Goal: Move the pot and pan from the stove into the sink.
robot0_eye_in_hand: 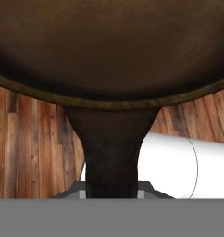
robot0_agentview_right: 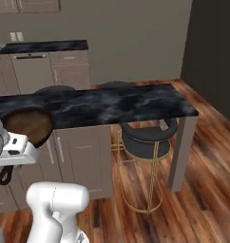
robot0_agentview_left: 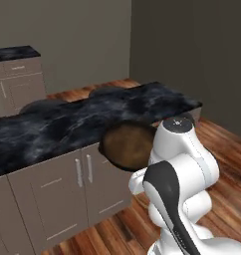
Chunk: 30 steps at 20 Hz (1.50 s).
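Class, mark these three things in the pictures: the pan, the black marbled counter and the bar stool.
pan [robot0_agentview_left: 126,144], left base view, brown inside.
black marbled counter [robot0_agentview_right: 136,102], right base view, bare top.
bar stool [robot0_agentview_right: 145,134], right base view, dark seat rim.

Dim even light, soft shadows, slight blur

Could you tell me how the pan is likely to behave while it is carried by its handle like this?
The pan looks like thick dark cast iron, so it is probably stiff and heavy for its size. Gripped partway along its short handle, the wide bowl hangs far out and may sag or twist. It seems unlikely to be fragile.
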Available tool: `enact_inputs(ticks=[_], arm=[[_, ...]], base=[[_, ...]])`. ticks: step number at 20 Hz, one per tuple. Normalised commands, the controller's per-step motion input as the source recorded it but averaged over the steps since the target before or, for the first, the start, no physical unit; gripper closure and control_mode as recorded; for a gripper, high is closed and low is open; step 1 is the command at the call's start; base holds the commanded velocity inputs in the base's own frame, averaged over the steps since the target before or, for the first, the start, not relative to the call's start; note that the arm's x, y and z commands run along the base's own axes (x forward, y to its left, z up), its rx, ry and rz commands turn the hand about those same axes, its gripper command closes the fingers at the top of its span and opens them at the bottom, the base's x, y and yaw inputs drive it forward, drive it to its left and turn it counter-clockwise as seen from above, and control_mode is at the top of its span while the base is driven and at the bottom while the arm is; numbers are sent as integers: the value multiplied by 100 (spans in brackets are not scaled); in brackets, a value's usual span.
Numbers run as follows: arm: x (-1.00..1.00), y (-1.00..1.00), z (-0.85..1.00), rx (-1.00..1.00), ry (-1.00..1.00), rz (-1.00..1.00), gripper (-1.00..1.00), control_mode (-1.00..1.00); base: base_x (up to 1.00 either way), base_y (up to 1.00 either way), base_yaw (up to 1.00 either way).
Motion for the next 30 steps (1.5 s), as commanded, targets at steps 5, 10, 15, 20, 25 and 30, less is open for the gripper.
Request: enact_inputs(ticks=[5, 10, 15, 20, 25, 30], arm=[[0, 0, 0, 0, 0, 0, 100, 100], [0, 0, 0, 0, 0, 0, 100, 100], [0, 0, 0, 0, 0, 0, 100, 100], [0, 0, 0, 0, 0, 0, 100, 100], [0, 0, 0, 0, 0, 0, 100, 100], [0, 0, 0, 0, 0, 0, 100, 100]], base=[[-16, -4, 48], [-14, -8, 47], [-5, -13, 27], [1, 11, 0], [8, 69, 0], [11, 80, 0]])
